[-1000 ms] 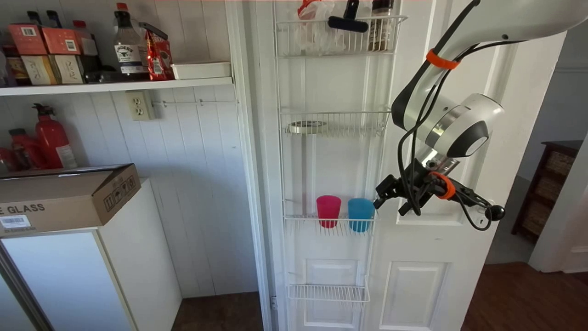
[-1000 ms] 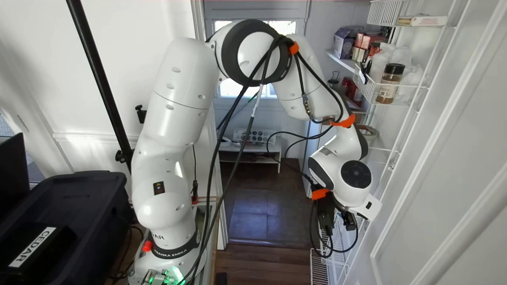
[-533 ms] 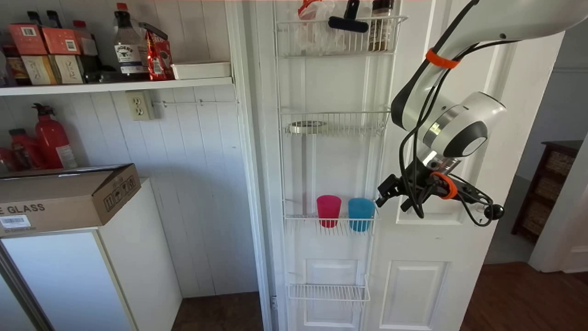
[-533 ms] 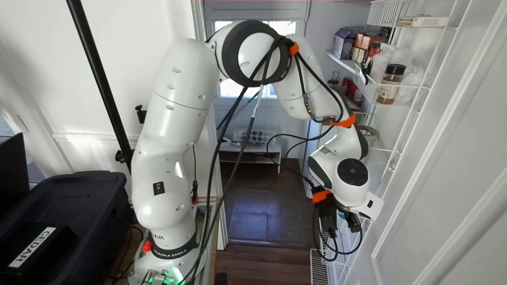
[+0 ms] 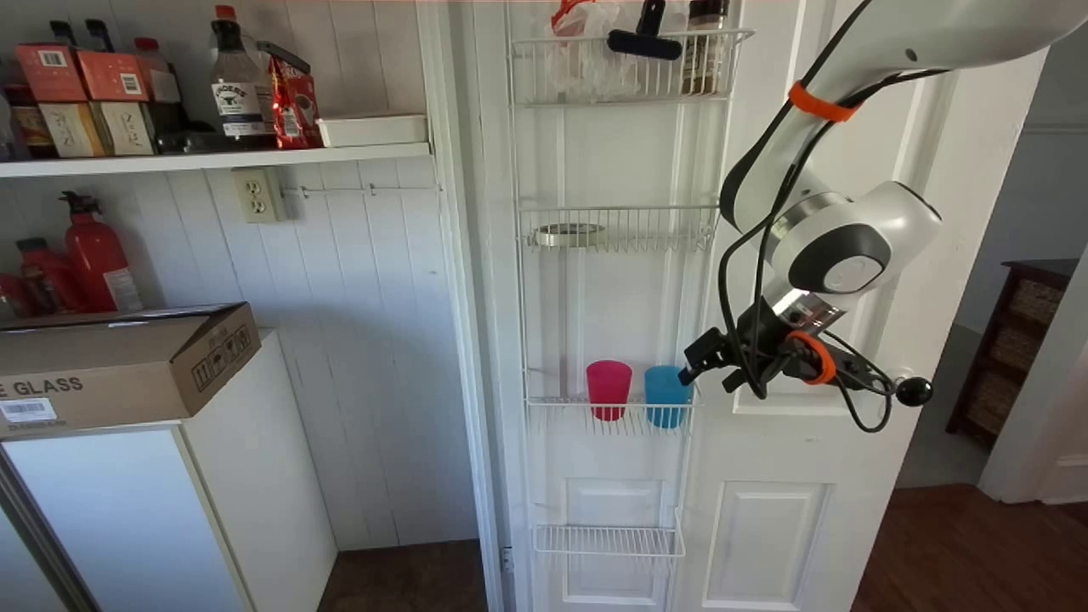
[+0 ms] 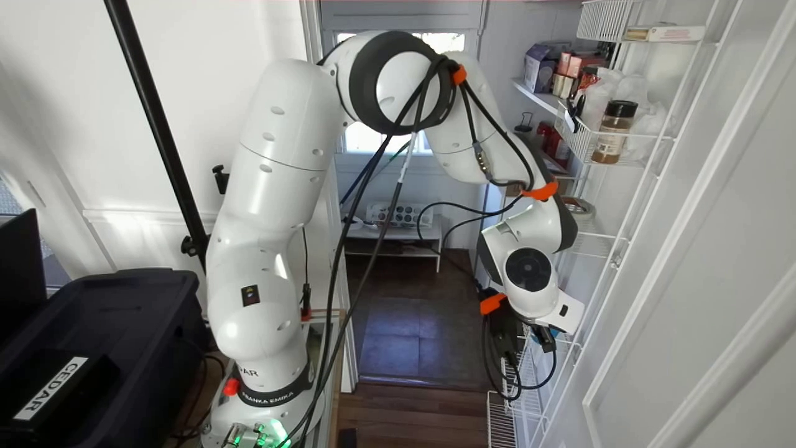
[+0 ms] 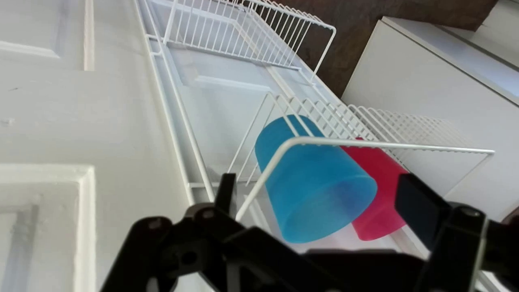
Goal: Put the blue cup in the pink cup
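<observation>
Spread claw (image 7: 318, 192) is shifting toward blue tumbler (image 5: 665, 388); wire shelf (image 7: 316, 140) is holding that plus pink tumbler (image 5: 609, 382).

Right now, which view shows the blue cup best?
The wrist view: there the blue cup looks largest, its open mouth showing. In an exterior view it stands smaller beside the pink cup; in an exterior view only a blue sliver shows.
</observation>
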`<state>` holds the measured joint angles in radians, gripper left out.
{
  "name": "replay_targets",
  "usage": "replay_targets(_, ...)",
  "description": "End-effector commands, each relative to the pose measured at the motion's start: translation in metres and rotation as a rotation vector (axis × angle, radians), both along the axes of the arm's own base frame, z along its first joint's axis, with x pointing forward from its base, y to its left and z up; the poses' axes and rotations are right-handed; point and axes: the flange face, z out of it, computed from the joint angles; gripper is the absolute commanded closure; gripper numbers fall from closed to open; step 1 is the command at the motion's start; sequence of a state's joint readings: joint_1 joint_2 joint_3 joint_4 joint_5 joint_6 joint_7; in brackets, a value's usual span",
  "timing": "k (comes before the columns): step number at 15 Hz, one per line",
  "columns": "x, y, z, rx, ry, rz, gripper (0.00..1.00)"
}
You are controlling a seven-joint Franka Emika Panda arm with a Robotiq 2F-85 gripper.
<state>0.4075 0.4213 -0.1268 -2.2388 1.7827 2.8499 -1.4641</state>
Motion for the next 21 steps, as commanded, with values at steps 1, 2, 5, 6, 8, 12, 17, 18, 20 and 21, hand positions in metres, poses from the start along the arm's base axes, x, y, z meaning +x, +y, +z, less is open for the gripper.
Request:
replay_targets(1,0.006,0.004,0.017,-0.025,-0.1,0.022,0.0)
replay_targets(2,0.007,0.004,0.018,-0.025,-0.115,0.026,0.0)
replay_targets(5,0.009,0.004,0.016,-0.021,-0.146,0.035,0.0)
replay_targets(6,0.008,0.003,0.014,-0.016,-0.147,0.034,0.03)
replay_targets(8,0.006,0.003,0.009,-0.01,-0.146,0.031,0.16)
replay_targets(12,0.005,0.003,0.002,-0.001,-0.146,0.032,0.54)
replay_targets(17,0.003,0.003,-0.009,0.006,-0.13,0.027,0.41)
replay_targets(18,0.003,0.003,-0.011,0.007,-0.128,0.025,0.3)
replay_targets(20,0.003,0.002,-0.012,0.011,-0.129,0.023,0.28)
replay_targets(21,0.003,0.002,-0.013,0.013,-0.131,0.022,0.31)
